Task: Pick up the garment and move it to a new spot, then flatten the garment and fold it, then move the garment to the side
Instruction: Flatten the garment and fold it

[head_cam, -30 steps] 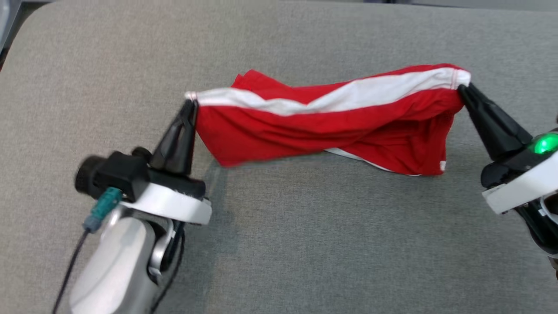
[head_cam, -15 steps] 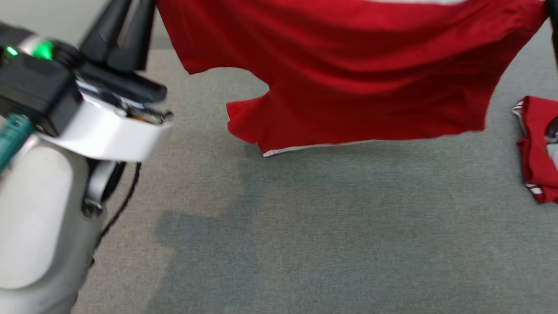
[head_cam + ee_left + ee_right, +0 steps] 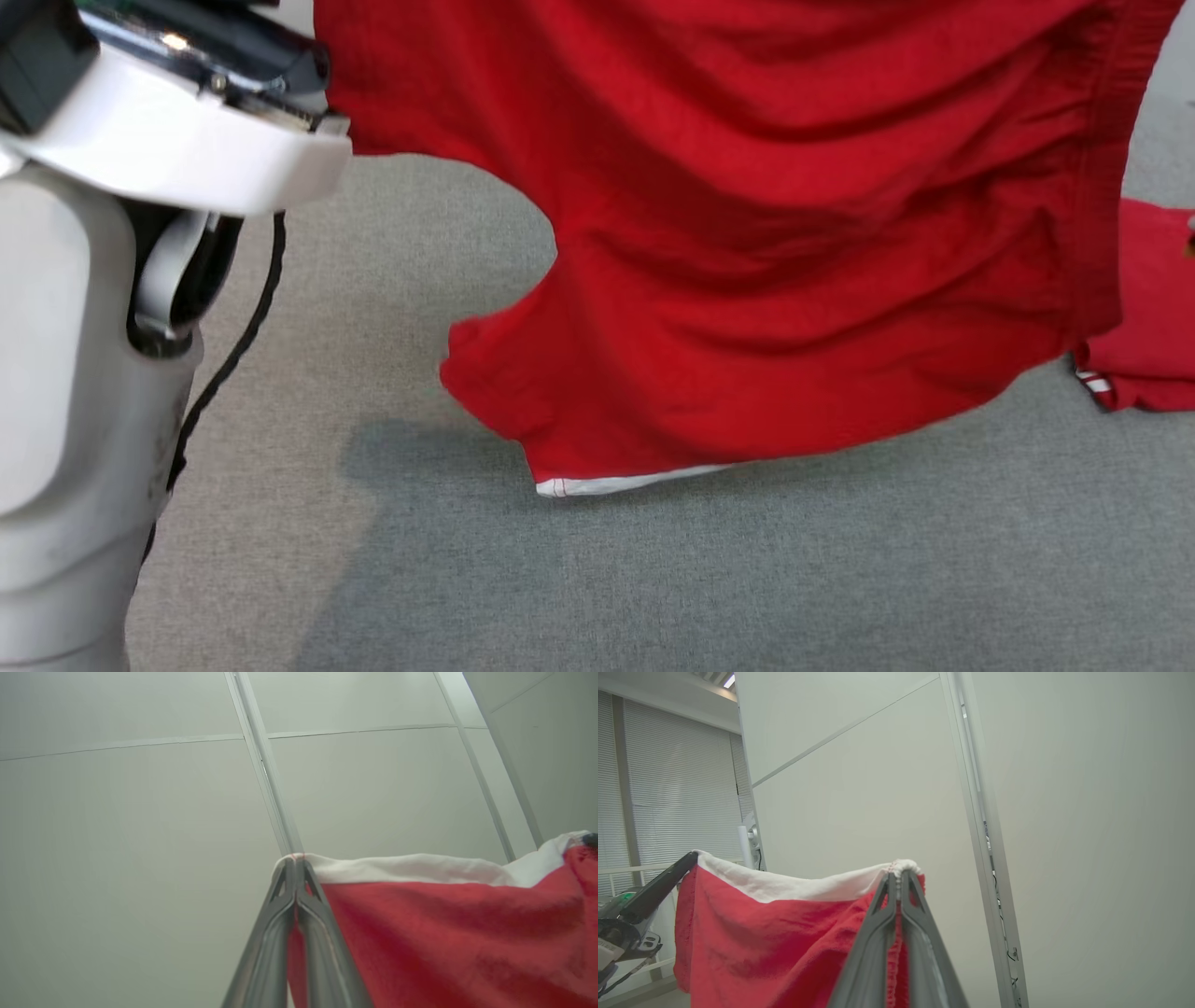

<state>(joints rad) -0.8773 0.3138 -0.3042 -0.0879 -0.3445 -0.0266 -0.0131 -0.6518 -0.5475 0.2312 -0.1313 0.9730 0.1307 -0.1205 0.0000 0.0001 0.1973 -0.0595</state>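
Head: we have the garment (image 3: 794,280) hanging over the grey surface (image 3: 653,579). Left wrist: left gripper (image 3: 295,861) clamped on its white-banded corner. Right wrist: right gripper (image 3: 898,875) clamped on the other corner, cloth stretched between.

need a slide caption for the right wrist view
The red garment hangs between the right gripper, shut on one white-banded corner, and the left gripper holding the other
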